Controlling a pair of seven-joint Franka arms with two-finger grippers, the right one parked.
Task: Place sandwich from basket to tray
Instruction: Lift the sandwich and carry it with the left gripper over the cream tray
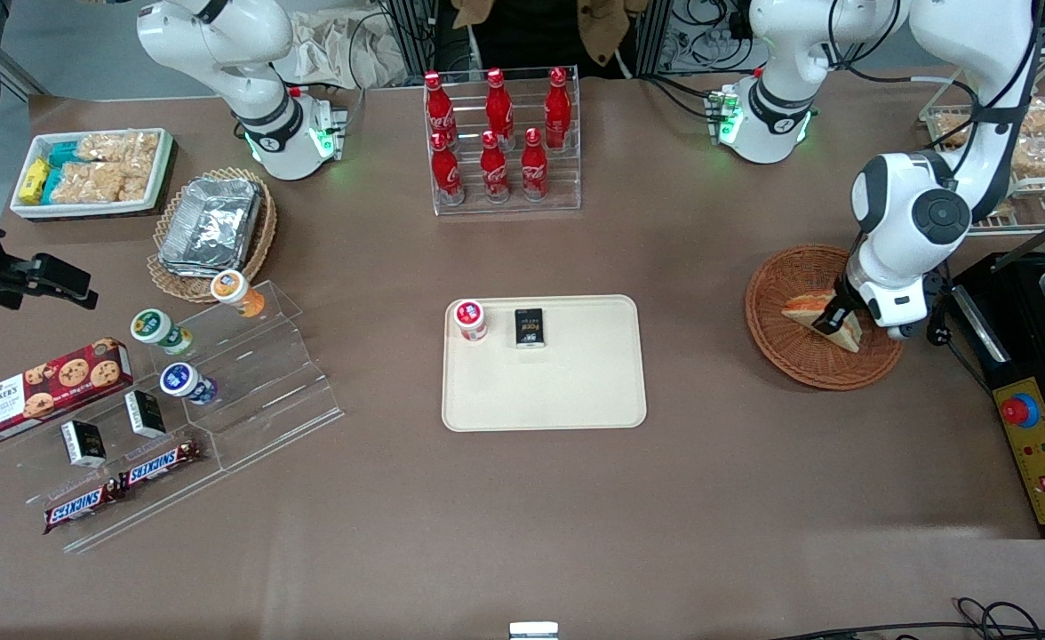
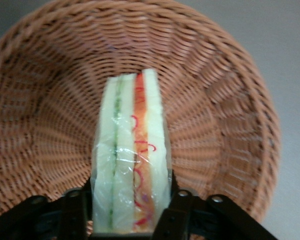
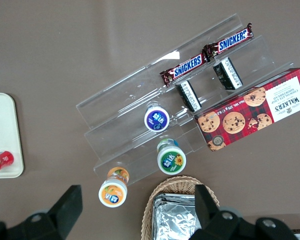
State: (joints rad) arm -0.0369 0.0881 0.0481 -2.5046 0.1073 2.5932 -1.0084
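Left arm bent low, gripper (image 1: pixel 833 318) down (fingers clamped on sandwich (image 2: pixel 131 155)).

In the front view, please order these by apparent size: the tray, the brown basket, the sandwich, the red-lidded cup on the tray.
1. tray
2. basket
3. sandwich, with the tool closed on it
4. cup

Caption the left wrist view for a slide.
End effector shut on the wrapped sandwich, standing on edge in the basket.
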